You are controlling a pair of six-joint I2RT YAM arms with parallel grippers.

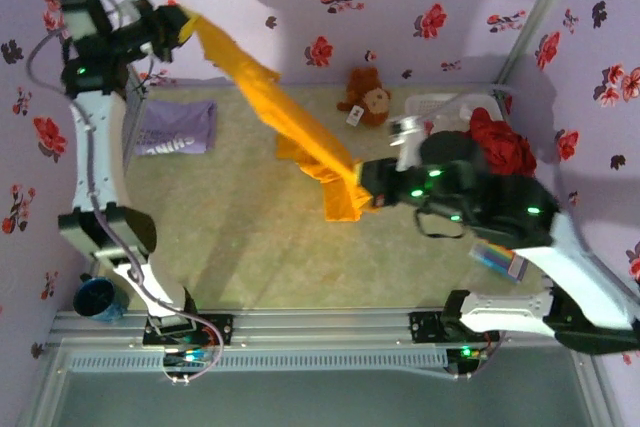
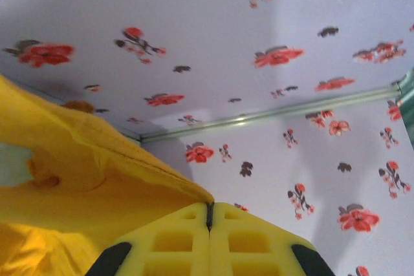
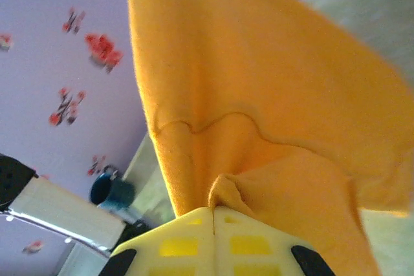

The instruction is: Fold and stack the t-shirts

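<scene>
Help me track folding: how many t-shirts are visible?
2. Orange-yellow t-shirt: held between left end effector and right end effector. Lavender t-shirt: on the table, far left. Others possibly hidden.

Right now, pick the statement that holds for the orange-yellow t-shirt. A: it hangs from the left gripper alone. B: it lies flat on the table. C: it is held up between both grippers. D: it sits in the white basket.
C: the orange-yellow t-shirt spans the air from the left gripper to the right gripper, each shut on one end.
</scene>
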